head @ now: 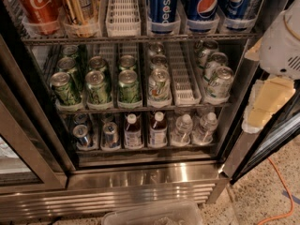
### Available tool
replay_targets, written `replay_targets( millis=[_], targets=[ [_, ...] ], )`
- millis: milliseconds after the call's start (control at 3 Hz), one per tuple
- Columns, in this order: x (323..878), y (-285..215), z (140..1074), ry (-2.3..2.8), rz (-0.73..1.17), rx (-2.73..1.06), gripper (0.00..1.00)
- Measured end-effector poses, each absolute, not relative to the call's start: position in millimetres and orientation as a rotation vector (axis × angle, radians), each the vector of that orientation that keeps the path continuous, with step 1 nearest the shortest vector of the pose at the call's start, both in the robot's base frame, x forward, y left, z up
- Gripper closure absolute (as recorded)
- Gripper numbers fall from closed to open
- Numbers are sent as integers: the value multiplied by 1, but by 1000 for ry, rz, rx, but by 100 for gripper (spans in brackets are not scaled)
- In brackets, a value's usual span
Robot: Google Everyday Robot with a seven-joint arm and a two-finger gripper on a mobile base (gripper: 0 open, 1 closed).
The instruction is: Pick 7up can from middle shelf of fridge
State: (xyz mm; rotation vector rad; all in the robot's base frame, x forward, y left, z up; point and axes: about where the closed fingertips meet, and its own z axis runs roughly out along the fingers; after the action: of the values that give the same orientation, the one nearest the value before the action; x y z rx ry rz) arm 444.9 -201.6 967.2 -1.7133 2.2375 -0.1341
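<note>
The fridge [140,179] stands open, with a steel base and a dark interior. Its middle shelf [140,108] is a wire rack with white slotted lane trays. A pale silver-white 7up can [158,84] with green print stands at the front of the fourth lane, with more like it behind. Similar pale cans [219,81] fill the far right lane. Darker green cans [98,86] fill the three left lanes. My gripper [265,108], white with yellowish pads, hangs at the right, outside the fridge opening and level with the middle shelf, well right of the cans.
Coke cans [37,3] and blue Pepsi cans [162,6] stand on the rack above. Small bottles [157,129] and cans fill the rack below. One middle-shelf lane tray [182,81] holds nothing. A clear plastic bin [154,214] sits on the floor in front. An orange cable [281,191] runs at the right.
</note>
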Motion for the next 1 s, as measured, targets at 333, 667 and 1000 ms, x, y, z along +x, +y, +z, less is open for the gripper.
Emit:
replay_targets(
  millis=[333, 667, 1000],
  targets=[
    [449, -201, 949, 2265, -25, -1581, 0],
    [458, -187, 924, 2261, 177, -1429, 0],
    [472, -165, 908, 2248, 349, -1318, 0]
  ],
)
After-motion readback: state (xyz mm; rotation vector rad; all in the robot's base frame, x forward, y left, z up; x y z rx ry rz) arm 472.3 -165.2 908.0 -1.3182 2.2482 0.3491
